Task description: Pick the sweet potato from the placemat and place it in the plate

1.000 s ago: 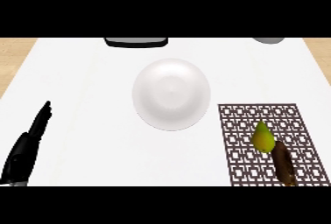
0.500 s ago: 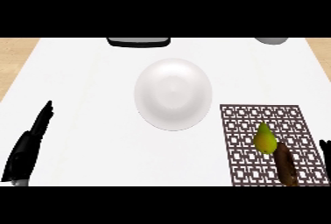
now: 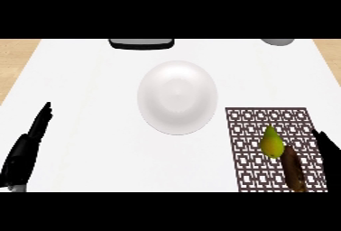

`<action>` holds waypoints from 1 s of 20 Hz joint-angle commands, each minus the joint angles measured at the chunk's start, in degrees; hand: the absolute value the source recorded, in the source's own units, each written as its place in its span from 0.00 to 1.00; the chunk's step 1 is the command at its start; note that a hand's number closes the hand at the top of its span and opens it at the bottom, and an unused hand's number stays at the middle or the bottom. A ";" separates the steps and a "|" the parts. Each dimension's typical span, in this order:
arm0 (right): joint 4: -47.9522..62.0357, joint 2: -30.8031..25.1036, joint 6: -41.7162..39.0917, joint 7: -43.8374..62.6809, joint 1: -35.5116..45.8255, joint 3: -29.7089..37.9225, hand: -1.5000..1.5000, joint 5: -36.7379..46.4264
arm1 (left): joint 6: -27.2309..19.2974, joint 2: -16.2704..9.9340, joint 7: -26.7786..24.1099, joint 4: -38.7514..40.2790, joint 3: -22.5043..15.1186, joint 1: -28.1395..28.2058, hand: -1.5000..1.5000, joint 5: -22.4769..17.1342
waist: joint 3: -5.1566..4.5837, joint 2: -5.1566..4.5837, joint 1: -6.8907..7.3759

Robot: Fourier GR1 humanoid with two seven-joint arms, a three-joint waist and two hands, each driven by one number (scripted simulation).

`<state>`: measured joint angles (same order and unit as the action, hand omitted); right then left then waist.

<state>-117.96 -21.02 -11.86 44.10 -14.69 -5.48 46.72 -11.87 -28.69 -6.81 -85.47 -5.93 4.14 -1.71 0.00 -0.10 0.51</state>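
1. The right robot hand shows at the right edge beside the placemat; I cannot tell its fingers.
2. The left robot hand rests spread at the left edge, holding nothing.
3. The sweet potato lies on the placemat, touching a pear.
4. The plate stands mid-worktop, with bare white room around.

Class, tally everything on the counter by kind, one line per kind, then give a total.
Plate: 1
Placemat: 1
Pear: 1
Sweet potato: 1
Dark tray at far edge: 1
Grey thing at far edge: 1
Total: 6
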 commanded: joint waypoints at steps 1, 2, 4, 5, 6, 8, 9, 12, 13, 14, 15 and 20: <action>6.27 0.10 -2.27 -2.73 2.59 0.86 0.00 -0.17 | 0.11 2.40 -1.51 2.44 0.76 0.18 0.50 2.21 | 0.01 0.08 -0.43; 5.32 -1.74 -3.09 -4.76 -0.09 3.42 0.00 -1.53 | 1.49 0.76 0.70 -0.18 1.97 -0.12 0.50 1.49 | 0.02 0.13 -0.55; 8.56 -1.01 -5.77 -3.62 5.25 5.29 0.00 -3.03 | 1.61 3.19 -1.28 1.70 1.60 0.95 0.50 2.60 | 0.01 0.09 -0.42; 9.69 0.79 -2.14 -6.29 1.70 2.41 0.00 -0.01 | 0.43 3.97 0.24 -2.64 1.08 3.51 0.50 3.42 | 0.02 0.14 -0.40; 8.67 0.40 -5.42 -5.45 3.22 3.81 0.00 -1.66 | 1.99 3.74 -0.11 0.64 2.00 1.18 0.50 4.25 | 0.01 0.12 -0.52; 11.57 1.10 -2.86 -8.37 0.69 3.32 0.00 -0.10 | 3.49 2.58 -1.85 2.11 4.67 0.33 0.50 3.25 | 0.01 0.12 -0.56; 14.25 3.32 -1.17 -8.29 2.69 1.19 0.00 1.51 | 3.41 3.52 -1.34 -0.91 3.82 3.24 0.50 3.35 | 0.02 0.13 -0.33; 16.69 2.75 -4.99 -7.97 6.41 3.11 0.00 -0.24 | 1.72 6.73 -1.59 -2.72 1.74 5.53 0.50 6.43 | 0.02 0.12 -0.23; 14.18 2.46 -6.72 -7.89 5.34 4.23 0.00 -1.01 | 6.64 3.01 0.36 -2.28 6.93 2.69 0.50 2.77 | 0.01 0.13 -0.42; 13.77 1.71 -7.29 -9.10 3.94 6.04 0.00 -1.98 | 5.35 5.83 -1.95 3.91 5.36 0.00 0.50 5.52 | 0.00 0.11 -0.65; 15.38 3.81 -3.08 -9.98 0.83 2.51 0.00 2.21 | 3.66 6.90 -1.89 2.25 4.90 0.57 0.50 6.53 | 0.01 0.12 -0.64; 20.53 2.88 -1.48 -15.30 1.09 5.50 0.00 2.71 | 5.41 6.70 -0.16 1.01 6.87 0.36 0.50 7.99 | 0.02 0.13 -0.60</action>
<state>-100.09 -18.29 -16.26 33.35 -10.69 -0.67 47.83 -6.86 -22.67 -7.07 -84.29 0.05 4.25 4.47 0.00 0.02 -0.01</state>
